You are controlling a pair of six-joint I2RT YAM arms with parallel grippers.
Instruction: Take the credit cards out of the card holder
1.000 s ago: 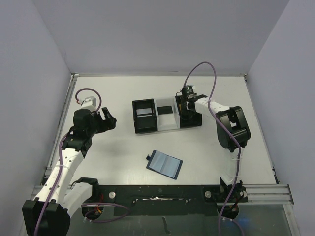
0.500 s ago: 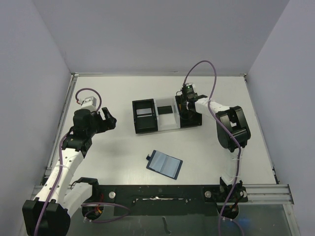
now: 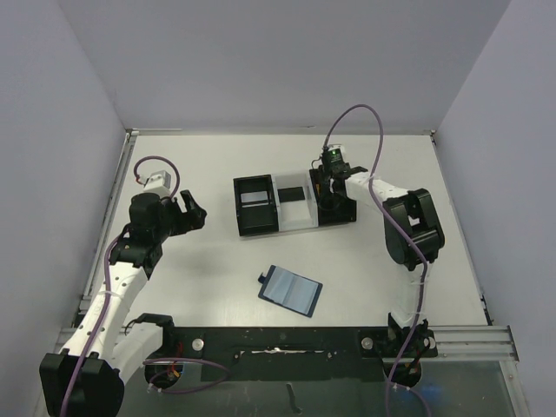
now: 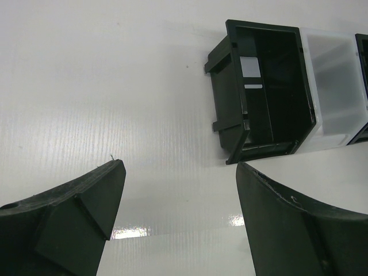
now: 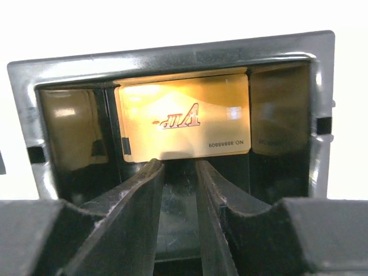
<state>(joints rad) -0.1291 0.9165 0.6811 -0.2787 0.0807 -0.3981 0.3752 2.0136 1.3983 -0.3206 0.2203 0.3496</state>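
Counter (image 3: 208,165): black boxes (image 3: 257,205) far centre; card holder (image 3: 291,289) lies open nearer me. My left end effector (image 4: 179,168) hangs wide apart, empty. My right end effector (image 5: 175,165) reaches into the rightmost box, fingers narrowly apart, gold card (image 5: 184,123) just beyond the tips. Judged: drop-off step. Next: lift clear, draw back to rest.

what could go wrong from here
1. The right fingers, slightly parted, are down inside the box; lifting out, they may catch its rim and shift it.
2. The gold card lies right at their tips and could get dragged out with them.
3. The wallet lies open and loose, with nothing pinning it; brushing against it may slide it.
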